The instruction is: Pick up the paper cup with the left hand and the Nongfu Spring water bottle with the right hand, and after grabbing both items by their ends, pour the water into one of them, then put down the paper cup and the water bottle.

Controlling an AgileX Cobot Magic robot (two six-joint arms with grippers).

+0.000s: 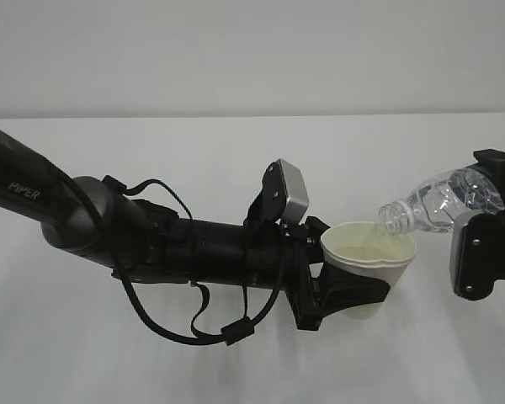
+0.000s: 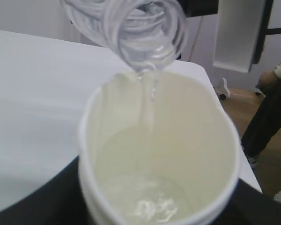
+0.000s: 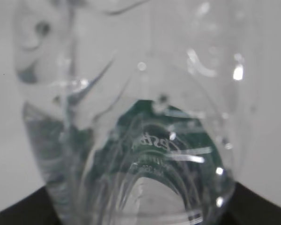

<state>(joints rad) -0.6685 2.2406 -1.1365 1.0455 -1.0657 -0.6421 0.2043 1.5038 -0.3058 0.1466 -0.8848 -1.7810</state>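
My left gripper (image 1: 360, 290) is part open around the lower part of the white paper cup (image 1: 369, 257), holding it upright above the table. In the left wrist view the cup (image 2: 196, 122) fills the frame, cream inside. My right gripper (image 1: 486, 231) is shut on the base end of the clear Nongfu Spring water bottle (image 1: 442, 200). The bottle lies tilted with its open neck over the cup's rim. A thin stream of water (image 2: 150, 96) falls from the neck (image 2: 145, 33) into the cup, where water pools at the bottom (image 2: 145, 199). The right wrist view shows the bottle (image 3: 145, 140) close up, with its green label.
A white table (image 1: 151, 151) runs under both arms, with a pale wall behind. In the left wrist view the table's far edge (image 2: 201, 70) ends near a wooden floor where a person's leg (image 2: 267, 117) stands. A pale block of the right arm (image 2: 234, 33) hangs above.
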